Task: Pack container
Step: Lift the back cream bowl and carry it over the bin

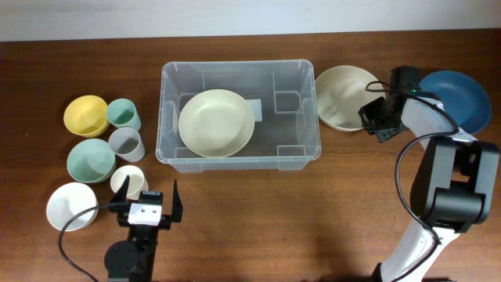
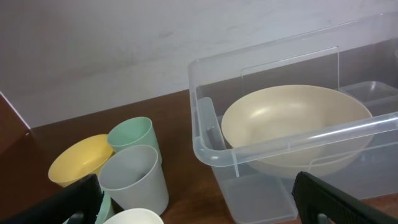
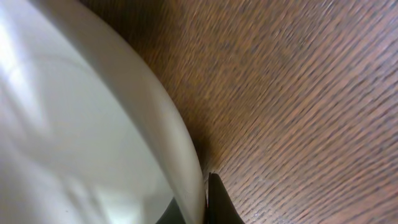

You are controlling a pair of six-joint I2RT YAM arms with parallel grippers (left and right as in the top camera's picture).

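The clear plastic container (image 1: 239,66) stands at the table's middle with a cream bowl (image 1: 216,123) lying inside it. In the left wrist view the container's near wall (image 2: 205,124) and that bowl (image 2: 292,121) fill the right side. A second cream bowl (image 1: 343,95) rests on the table just right of the container. My right gripper (image 1: 374,117) is shut on this bowl's right rim. The right wrist view shows the rim (image 3: 180,143) pinched between the jaws of the right gripper (image 3: 204,205). My left gripper (image 1: 149,205) stands open and empty at the front left.
Left of the container stand a yellow bowl (image 1: 85,115), a green cup (image 1: 123,114), a grey cup (image 1: 126,144), a green bowl (image 1: 91,160), a cream cup (image 1: 128,182) and a white bowl (image 1: 71,207). A blue bowl (image 1: 458,98) lies at the far right.
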